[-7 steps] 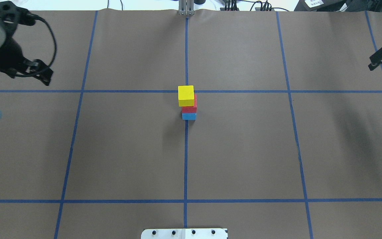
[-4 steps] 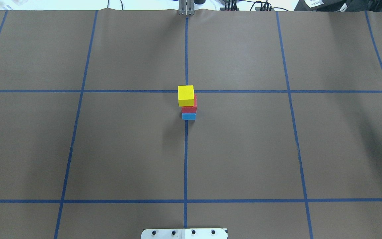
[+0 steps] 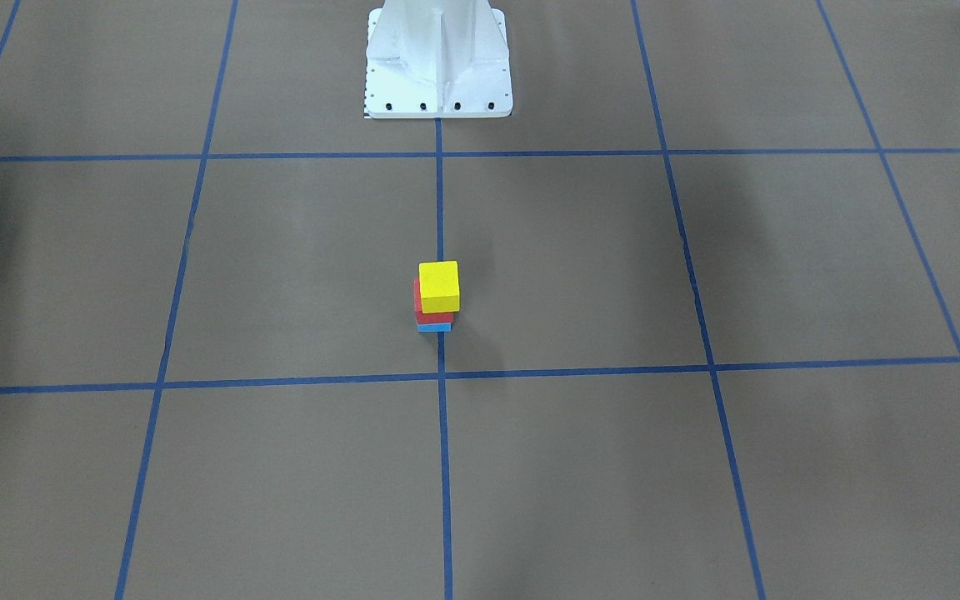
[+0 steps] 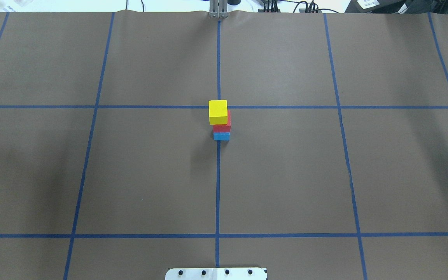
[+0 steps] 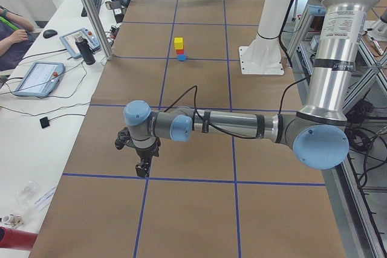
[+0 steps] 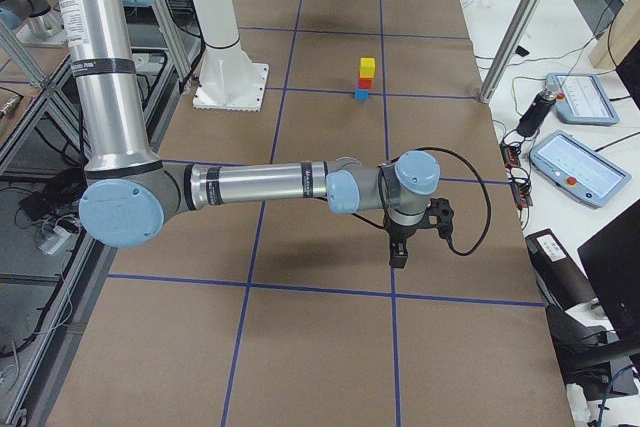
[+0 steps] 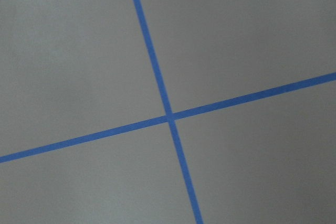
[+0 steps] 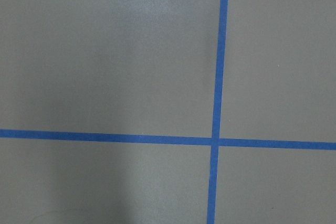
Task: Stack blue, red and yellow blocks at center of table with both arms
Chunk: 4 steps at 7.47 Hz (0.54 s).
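Nearest the white pedestal [image 4: 216, 273], straight out in front of it, the three blocks are seen stacked on the table [image 4: 91, 175], on the tape line [image 4: 217, 186] that runs forward from the pedestal. The blue block [image 4: 221, 136] is at the bottom, the red block [image 4: 222, 128] rests on it, and the yellow block [image 4: 218, 111] is set on top, apparently offset a little toward the robot's left. The stacking is judged complete, so the step in hand is taken to be parking both arms. Much farther from the pedestal, well out to its left, the left end effector [image 5: 143, 167] is held low over bare table, pointing down. Well out to the pedestal's right, the right end effector [image 6: 398, 252] is held the same way. Both have their fingers spread wide open, and only tape crossings are shown in the wrist views. Parking is best done slowly, with the arms lifted before being swung and kept to the pedestal's outer sides, so that the table is not jolted and the offset top block is not disturbed.
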Each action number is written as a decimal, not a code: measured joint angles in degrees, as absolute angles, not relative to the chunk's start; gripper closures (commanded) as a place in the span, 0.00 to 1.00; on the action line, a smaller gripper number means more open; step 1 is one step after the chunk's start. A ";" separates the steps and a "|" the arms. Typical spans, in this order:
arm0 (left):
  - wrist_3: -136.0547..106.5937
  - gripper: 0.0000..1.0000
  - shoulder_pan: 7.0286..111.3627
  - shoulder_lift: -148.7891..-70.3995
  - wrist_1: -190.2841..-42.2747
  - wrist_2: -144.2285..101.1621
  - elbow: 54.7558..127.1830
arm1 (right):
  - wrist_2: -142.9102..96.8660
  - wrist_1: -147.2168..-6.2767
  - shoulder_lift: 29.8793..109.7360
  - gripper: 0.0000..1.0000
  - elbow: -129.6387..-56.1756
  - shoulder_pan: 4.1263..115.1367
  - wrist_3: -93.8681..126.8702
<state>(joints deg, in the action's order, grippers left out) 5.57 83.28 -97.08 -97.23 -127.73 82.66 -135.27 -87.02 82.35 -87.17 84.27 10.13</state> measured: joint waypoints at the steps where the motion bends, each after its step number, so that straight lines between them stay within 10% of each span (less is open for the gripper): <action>1: 5.56 0.00 83.86 -96.91 -99.38 -127.89 81.49 | -135.93 -87.02 82.91 0.00 -87.10 84.56 10.12; 4: 4.23 0.00 85.97 -94.80 -95.35 -128.46 89.38 | -137.40 -86.99 84.25 0.01 -87.09 85.03 10.11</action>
